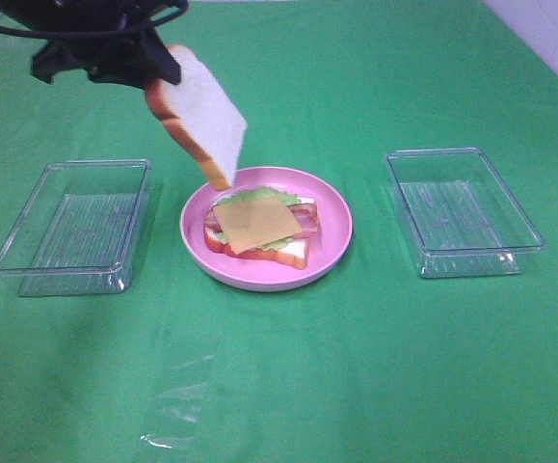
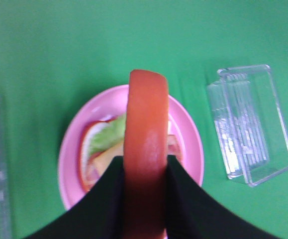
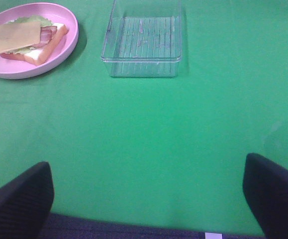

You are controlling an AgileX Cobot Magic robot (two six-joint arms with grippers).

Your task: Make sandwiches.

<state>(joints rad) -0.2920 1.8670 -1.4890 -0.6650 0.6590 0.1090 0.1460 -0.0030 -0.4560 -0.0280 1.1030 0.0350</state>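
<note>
**Ana:** Green cloth covers the whole surface (image 1: 375, 367), and the round pink plate (image 1: 334, 253) sits in the middle of it between two clear plastic trays, one on the left (image 1: 71, 227) and one on the right (image 1: 462, 210). Why is the plate central?

**Ben:** My guess is so either arm can reach it. The open stack (image 1: 259, 227) is on the plate: a bottom bread slice (image 1: 293, 253), lettuce (image 1: 250, 195), bacon (image 1: 305, 214), and the yellow cheese square (image 1: 256, 220) lying flat on top.

**Ana:** And the second slice?

**Ben:** The left end effector (image 2: 144, 199) is clenched on the top bread slice (image 1: 201, 116), pinching its two white faces. It hangs in the air above the far-left rim of the plate, apart from the stack.

**Ana:** Which way does it point?

**Ben:** Its long axis runs steeply downward, tilted toward the plate, with the lower crust edge leading. From the left wrist view you look straight down the crust (image 2: 146, 149), so the slice stands edge-on, not flat. It will likely need laying over before it can cap the cheese.

**Ana:** The right arm?

**Ben:** The right end effector (image 3: 148, 194) is released, fingers (image 3: 19, 196) wide apart, holding nothing, well clear of the plate.
</note>
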